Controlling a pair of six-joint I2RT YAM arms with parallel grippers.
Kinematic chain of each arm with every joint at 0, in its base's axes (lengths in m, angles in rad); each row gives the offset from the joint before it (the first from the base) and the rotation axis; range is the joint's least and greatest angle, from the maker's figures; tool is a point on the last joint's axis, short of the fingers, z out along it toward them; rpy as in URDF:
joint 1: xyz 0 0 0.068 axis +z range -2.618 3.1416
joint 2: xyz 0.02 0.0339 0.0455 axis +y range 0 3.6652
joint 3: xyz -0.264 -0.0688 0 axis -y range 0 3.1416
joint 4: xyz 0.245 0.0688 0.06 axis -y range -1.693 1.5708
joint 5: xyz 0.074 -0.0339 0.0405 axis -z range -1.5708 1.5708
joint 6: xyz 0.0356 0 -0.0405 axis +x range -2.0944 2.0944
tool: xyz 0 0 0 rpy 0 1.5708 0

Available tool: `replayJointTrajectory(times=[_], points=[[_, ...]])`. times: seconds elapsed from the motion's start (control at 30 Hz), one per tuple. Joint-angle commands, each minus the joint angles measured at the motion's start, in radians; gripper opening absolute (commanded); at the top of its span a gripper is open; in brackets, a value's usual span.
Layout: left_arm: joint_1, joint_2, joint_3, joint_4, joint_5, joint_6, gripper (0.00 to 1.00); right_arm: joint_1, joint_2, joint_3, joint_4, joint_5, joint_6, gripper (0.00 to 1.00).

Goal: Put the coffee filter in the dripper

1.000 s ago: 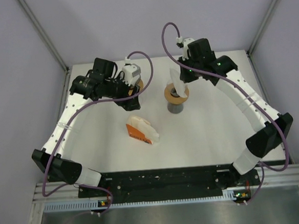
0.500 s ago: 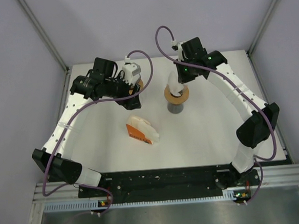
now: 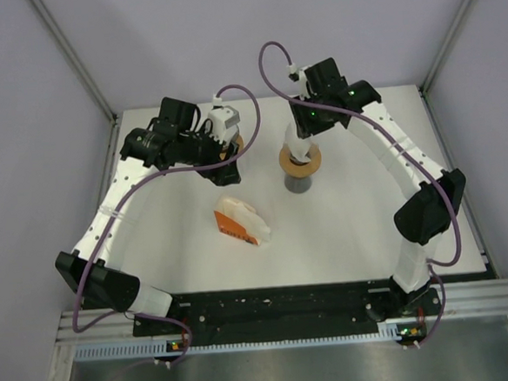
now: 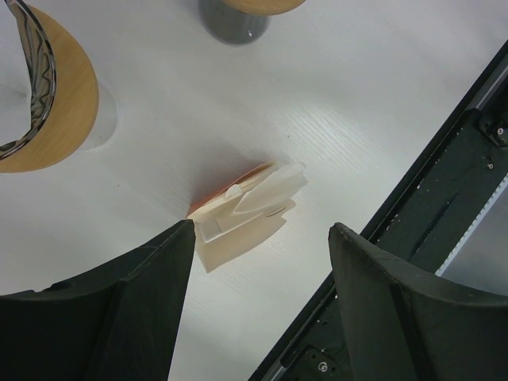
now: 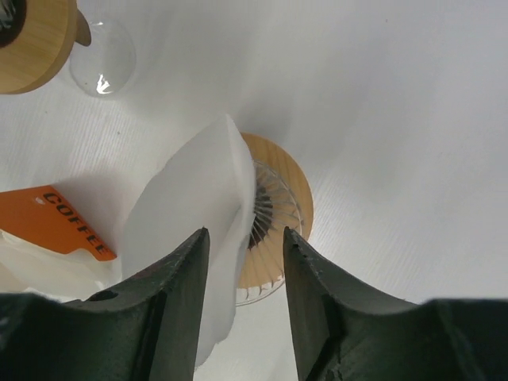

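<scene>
coffee filter resting in dripper
right gripper opens around the filter, which sits in the dripper mouth; left gripper hangs wide open, empty, aside.

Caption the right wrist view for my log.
Right gripper opens around white paper coffee filter in wood-ringed wire dripper.

white paper coffee filter hides wood-ringed wire dripper's left side | grey round base cut by top edge
</scene>
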Motion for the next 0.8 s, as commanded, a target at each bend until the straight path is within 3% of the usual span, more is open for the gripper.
replayJointTrajectory(times=[0.0,0.27,0.4,0.47,0.57,0.77], points=[[0.002,-0.005,-0.01,0.038,0.02,-0.004,0.74,-0.009,-0.015,0.112,0.017,0.043,-0.038,0.46],[0.002,-0.002,-0.016,0.04,0.018,0.001,0.74,0.029,-0.094,0.069,0.132,0.09,-0.132,0.48],[0.002,-0.002,-0.018,0.04,0.015,0.001,0.74,0.074,-0.12,-0.02,0.173,-0.001,-0.172,0.17],[0.002,-0.003,-0.019,0.04,0.01,0.002,0.74,0.075,-0.112,-0.053,0.169,0.046,-0.138,0.0],[0.002,-0.008,-0.022,0.038,0.012,0.002,0.74,0.072,-0.1,-0.084,0.161,0.135,-0.103,0.0],[0.002,-0.003,-0.019,0.05,0.01,-0.013,0.74,0.072,-0.045,-0.095,0.138,0.102,-0.041,0.0]])
